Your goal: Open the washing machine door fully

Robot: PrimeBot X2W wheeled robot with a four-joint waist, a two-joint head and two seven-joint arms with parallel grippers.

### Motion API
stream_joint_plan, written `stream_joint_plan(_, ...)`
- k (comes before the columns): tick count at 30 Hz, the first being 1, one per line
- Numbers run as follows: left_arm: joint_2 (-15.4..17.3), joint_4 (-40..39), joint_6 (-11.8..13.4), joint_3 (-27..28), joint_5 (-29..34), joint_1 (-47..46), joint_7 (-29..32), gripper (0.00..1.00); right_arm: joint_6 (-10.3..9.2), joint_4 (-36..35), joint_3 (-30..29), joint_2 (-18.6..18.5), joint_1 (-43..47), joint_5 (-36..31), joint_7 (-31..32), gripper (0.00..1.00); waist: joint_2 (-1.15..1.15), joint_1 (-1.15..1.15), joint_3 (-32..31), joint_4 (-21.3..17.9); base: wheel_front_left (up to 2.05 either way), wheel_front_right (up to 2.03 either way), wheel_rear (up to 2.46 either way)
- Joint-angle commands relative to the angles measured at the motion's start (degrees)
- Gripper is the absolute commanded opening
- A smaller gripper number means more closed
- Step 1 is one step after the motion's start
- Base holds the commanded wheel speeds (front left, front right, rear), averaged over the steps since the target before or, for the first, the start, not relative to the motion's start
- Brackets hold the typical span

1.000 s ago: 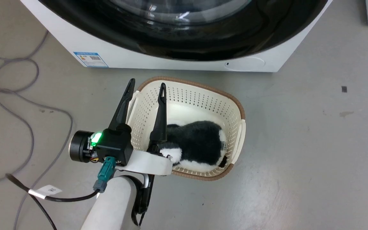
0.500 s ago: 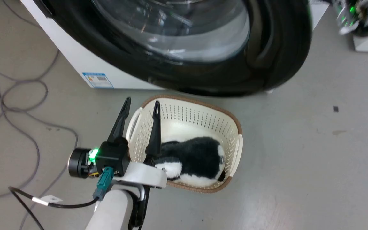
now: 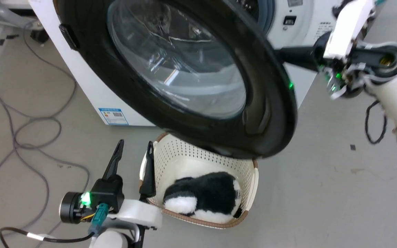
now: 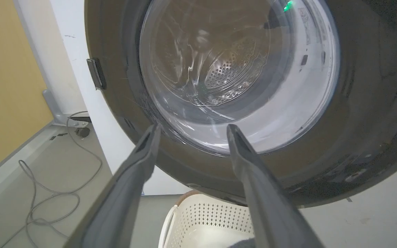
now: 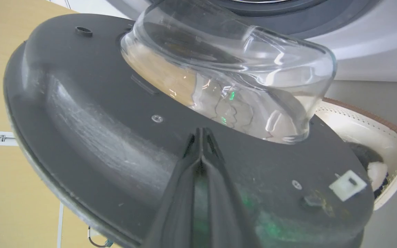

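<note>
Two fingers (image 5: 183,186) together, right end effector (image 5: 201,132) behind washing machine door (image 5: 98,113).

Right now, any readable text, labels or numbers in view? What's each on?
Nothing reads cleanly.
Blue label, lower front of the washing machine: print and barcode too small to read.
Grey print, upper front of the machine: blurred.
White tag on the black cable: too small to read.

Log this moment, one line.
washing machine door: partly open, above basket | right gripper: shut, tips at door's inner side | left gripper: open, by basket | task: unfinished
</note>
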Motion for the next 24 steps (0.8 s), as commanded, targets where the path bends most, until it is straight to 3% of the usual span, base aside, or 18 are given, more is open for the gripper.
stream_joint_plan(1, 0.52, 0.05, -0.04, 0.25, 0.10, 0.98, -0.32, 1.00, 0.37, -1.77, 0.27, 0.03, 2.20, 0.73, 0.28, 0.00, 0.00, 0.00, -0.70, 0.02, 0.00, 0.00, 0.00)
stream_joint_plan(17, 0.45, 0.62, -0.54, 0.58, -0.07, 2.93, -0.32, 1.00, 0.37, -20.77, 7.85, -2.26, 11.36, 5.68, 0.13, 0.00, 0.00, 0.00, -2.69, -0.19, 0.00, 0.00, 0.00)
stream_joint_plan(24, 0.26, 0.89, -0.60, 0.47, -0.11, 3.24, -0.32, 1.00, 0.37, -25.70, 11.56, -4.11, 12.44, 9.21, -2.66, 0.00, 0.00, 0.00, -2.96, -0.09, 0.00, 0.00, 0.00)
